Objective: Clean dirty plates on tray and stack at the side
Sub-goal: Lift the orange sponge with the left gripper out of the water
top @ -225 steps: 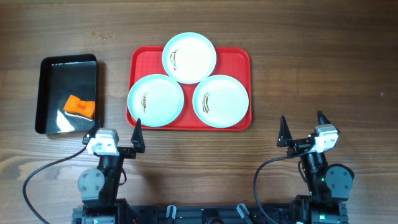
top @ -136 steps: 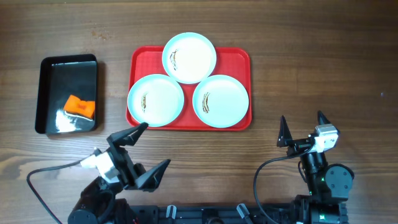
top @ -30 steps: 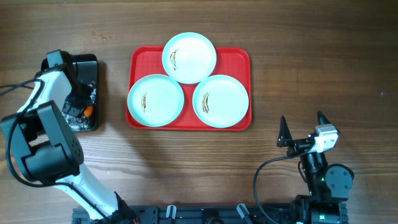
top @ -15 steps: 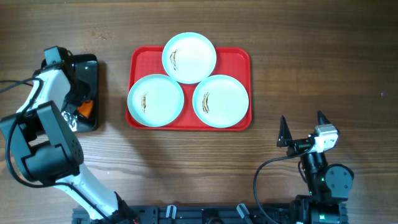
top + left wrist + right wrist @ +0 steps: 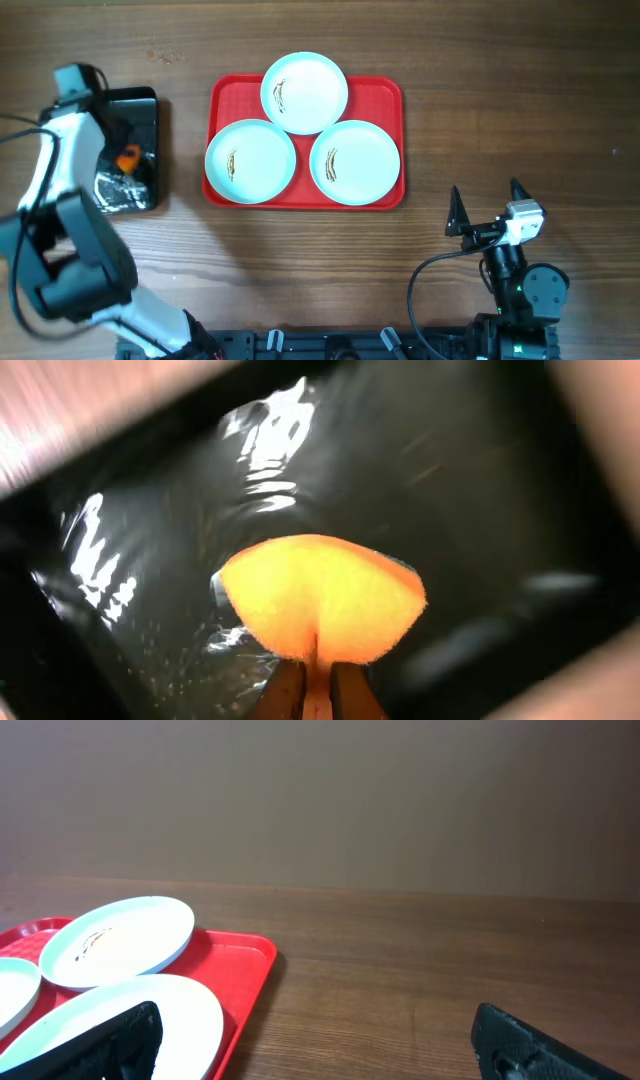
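An orange sponge (image 5: 320, 600) is pinched at its lower edge between the clenched fingers of the left gripper (image 5: 317, 695) and is held over the glossy black tray (image 5: 143, 108); whether it touches the tray floor cannot be told. The right gripper (image 5: 485, 190) is seen spread wide with nothing in it, low at the near right of the wooden table (image 5: 520, 90), well apart from the red tray (image 5: 226, 95). Three white plates are found on the red tray, the far plate (image 5: 305, 92) reaching over its far rim, with the near-left plate (image 5: 250, 160) and the near-right plate (image 5: 355, 162) just beside it, each marked by a small brown-yellow smear.
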